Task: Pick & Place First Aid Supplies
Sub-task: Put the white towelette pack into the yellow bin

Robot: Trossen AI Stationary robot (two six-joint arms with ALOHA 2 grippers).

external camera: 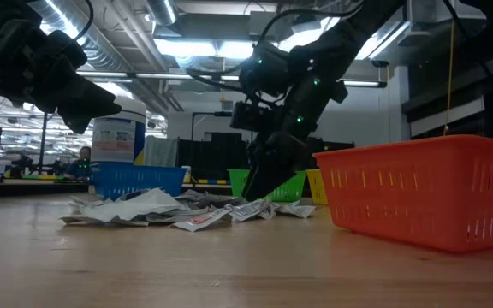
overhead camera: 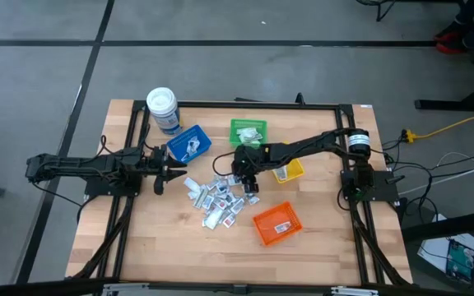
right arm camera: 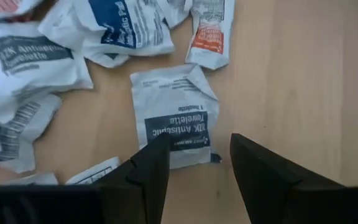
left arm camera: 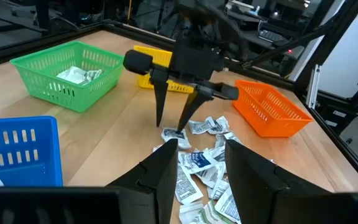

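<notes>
The first aid supplies (overhead camera: 216,197) lie in a loose heap of small white and silvery packets at the middle of the table, also seen in the low view as the heap (external camera: 178,210). My right gripper (overhead camera: 242,178) slants down over the heap's far right edge, open. Its fingertips (left arm camera: 180,129) stand just above a white packet with a dark blue label (right arm camera: 173,112), which lies flat on the wood. My left gripper (overhead camera: 174,171) waits open at the left, level, pointing at the heap.
Four bins ring the heap: blue (overhead camera: 190,144) and green (overhead camera: 248,131) at the far side, yellow (overhead camera: 289,171) under the right arm, orange (overhead camera: 276,224) near right. A white-lidded jar (overhead camera: 163,108) stands far left. Bare wood lies along the near edge.
</notes>
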